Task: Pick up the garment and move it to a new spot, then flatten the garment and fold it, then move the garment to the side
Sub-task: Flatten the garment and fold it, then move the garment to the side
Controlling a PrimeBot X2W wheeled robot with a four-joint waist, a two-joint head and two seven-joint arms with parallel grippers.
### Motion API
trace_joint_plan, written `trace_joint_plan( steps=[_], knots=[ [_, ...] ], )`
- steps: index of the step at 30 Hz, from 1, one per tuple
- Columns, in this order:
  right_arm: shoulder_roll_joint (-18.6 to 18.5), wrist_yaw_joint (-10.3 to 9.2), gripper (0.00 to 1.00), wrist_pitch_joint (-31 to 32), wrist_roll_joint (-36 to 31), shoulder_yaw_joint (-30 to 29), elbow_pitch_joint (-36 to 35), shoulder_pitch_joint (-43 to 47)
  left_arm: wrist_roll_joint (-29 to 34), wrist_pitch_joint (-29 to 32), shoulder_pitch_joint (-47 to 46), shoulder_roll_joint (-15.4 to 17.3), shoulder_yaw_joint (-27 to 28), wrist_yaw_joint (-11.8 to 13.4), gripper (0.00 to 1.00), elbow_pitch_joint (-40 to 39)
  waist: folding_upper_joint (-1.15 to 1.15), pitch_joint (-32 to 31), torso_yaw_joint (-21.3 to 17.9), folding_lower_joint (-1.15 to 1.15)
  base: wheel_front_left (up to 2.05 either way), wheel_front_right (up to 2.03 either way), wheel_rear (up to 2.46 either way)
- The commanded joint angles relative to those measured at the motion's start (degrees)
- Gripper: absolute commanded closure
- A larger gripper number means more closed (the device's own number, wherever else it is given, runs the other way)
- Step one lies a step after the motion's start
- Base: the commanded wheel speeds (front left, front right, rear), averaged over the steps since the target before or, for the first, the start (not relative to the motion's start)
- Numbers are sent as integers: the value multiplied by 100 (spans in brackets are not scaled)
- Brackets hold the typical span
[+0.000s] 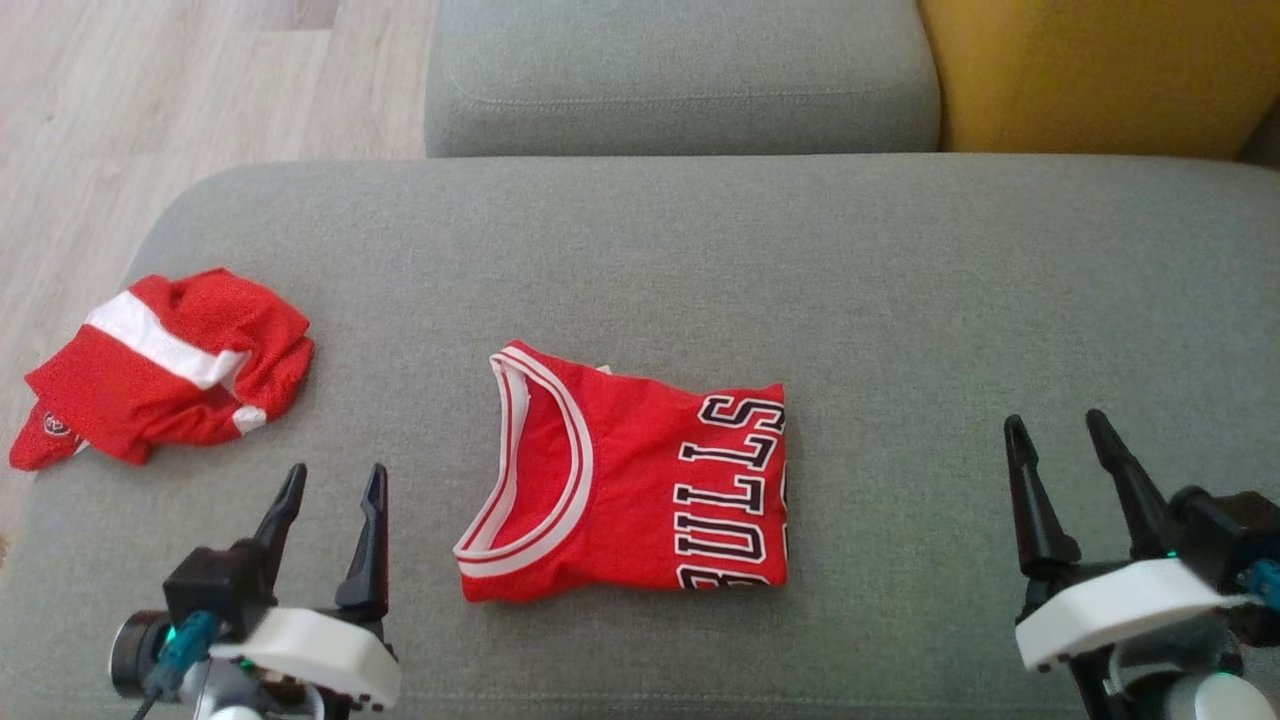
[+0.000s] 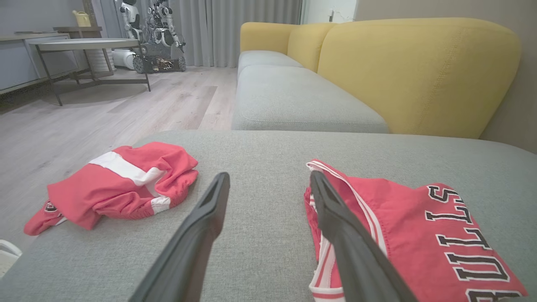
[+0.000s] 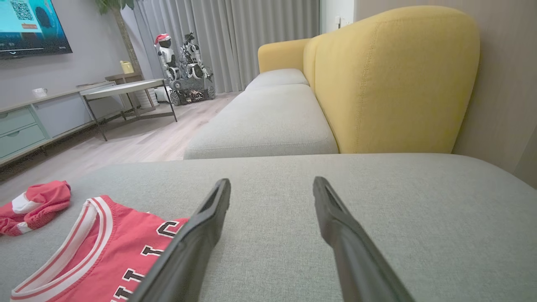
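The garment [image 1: 630,478] is a red jersey with white-trimmed neckline and black lettering, folded into a compact rectangle at the middle of the grey cushion [image 1: 700,250]. It also lies at the right of the left wrist view as the garment [image 2: 402,226] and at the lower left of the right wrist view as the garment [image 3: 92,256]. My left gripper [image 1: 335,478] hovers open just left of it, nothing between its fingers. My right gripper [image 1: 1057,427] is open well to the right of it, over bare cushion. In their own views the left gripper [image 2: 268,178] and right gripper [image 3: 272,184] show spread jaws.
A crumpled pair of red shorts with a white stripe [image 1: 165,365] lies at the cushion's left edge. Beyond are a second grey seat [image 1: 680,75] and a yellow backrest [image 1: 1090,70]. Wooden floor [image 1: 150,90] lies to the left, with a table [image 2: 84,46] and a parked robot [image 2: 155,33].
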Motion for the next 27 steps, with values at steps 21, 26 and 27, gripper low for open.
trace_joint_plan(
  steps=[21, 26, 27],
  knots=[
    [-28, -4, 0, 76, -112, 94, -569, 120, -20, 106, -42, 266, 282, 218, 0, -366, 0, -124, -51, 0, 0, 0, 0],
    [-27, -4, 0, 75, -102, 101, -552, 123, -51, 84, -52, 288, 292, 224, 0, -338, 0, -106, -74, 0, 0, 0, 0],
    [-27, -4, 0, 75, -99, 107, -550, 120, -55, 80, -54, 290, 291, 225, 0, -335, 0, -103, -80, 0, 0, 0, 0]
  ],
)
